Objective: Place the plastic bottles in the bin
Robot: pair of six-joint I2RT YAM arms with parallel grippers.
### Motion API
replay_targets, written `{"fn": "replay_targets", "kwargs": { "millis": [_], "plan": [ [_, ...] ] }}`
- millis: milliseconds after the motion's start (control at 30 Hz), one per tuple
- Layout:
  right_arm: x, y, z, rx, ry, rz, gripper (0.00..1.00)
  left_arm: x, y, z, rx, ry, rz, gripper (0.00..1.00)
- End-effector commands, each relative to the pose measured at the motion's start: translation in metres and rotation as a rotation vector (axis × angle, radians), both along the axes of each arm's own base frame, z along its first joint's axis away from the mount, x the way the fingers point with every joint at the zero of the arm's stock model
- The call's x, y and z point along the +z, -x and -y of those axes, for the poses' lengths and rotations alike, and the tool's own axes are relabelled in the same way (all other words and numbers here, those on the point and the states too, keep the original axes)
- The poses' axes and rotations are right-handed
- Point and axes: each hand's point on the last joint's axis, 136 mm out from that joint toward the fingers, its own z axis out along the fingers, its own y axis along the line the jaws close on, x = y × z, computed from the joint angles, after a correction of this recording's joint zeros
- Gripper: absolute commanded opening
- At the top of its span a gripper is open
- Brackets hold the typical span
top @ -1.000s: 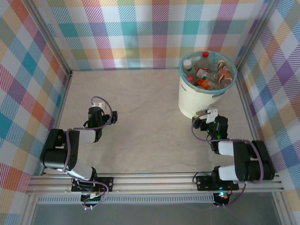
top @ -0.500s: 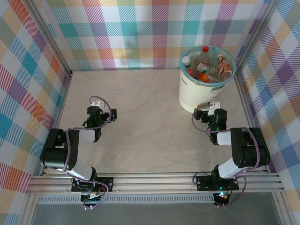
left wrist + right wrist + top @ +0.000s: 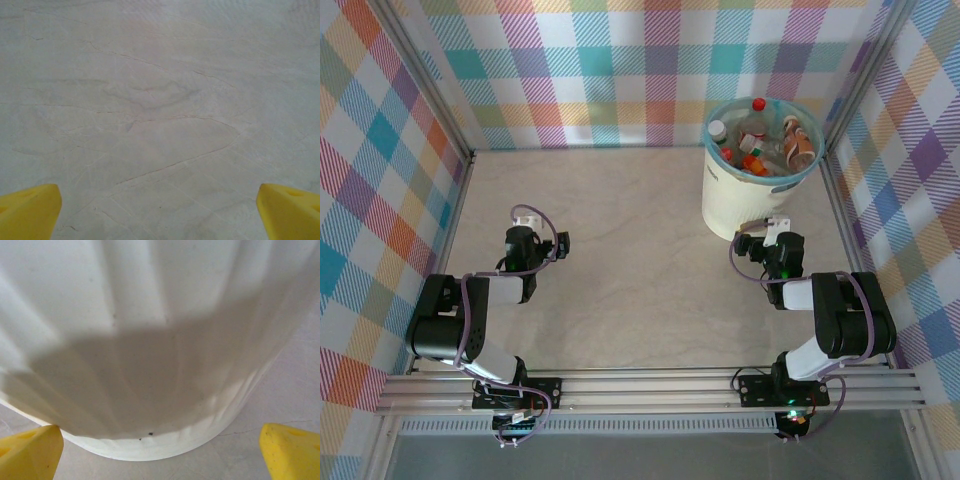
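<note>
— Where do we find the plastic bottles (image 3: pixel 760 148)?

— We find them piled inside the bin (image 3: pixel 728 210). It stands at about two o'clock on the table (image 3: pixel 620 270), near the far right corner of the plaid walls (image 3: pixel 620 70). Among them we can pick out a red cap, a white cap and an orange-brown label. They all sit within the blue liner (image 3: pixel 712 165) folded over the rim.

— And the right gripper (image 3: pixel 160 450)?

— We see it low, just at six o'clock from the bin. Its wrist camera looks straight at the bin's cream ribbed wall and shadowed foot, with a yellow fingertip (image 3: pixel 30 450) in each lower corner. The jaws stand wide apart and grip nothing. We cannot tell whether they touch the bin.

— What do we make of the left gripper (image 3: pixel 523 222)?

— It sits at roughly nine o'clock on the table, well apart from the bin. From its wrist we see bare, veined tabletop between two yellow tips (image 3: pixel 27 212) spread to the edges of the view. Its jaws too are fully apart and hold nothing.
</note>
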Motion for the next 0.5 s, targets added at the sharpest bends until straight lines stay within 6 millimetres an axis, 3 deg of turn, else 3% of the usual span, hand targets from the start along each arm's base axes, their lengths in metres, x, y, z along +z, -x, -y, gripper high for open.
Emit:
{"fn": "replay_targets", "kwargs": {
  "millis": [0,467],
  "plan": [
    [0.0099,-0.0069,0.0091,-0.051,0.002,0.029,1.00,0.0049,-0.0049,-0.0038,0.016,0.012,0.027,1.00],
    [0.0098,-0.0066,0.0093,-0.051,0.003,0.030,1.00,0.0049,-0.0046,-0.0056,0.022,0.013,0.029,1.00]
  ]
}}
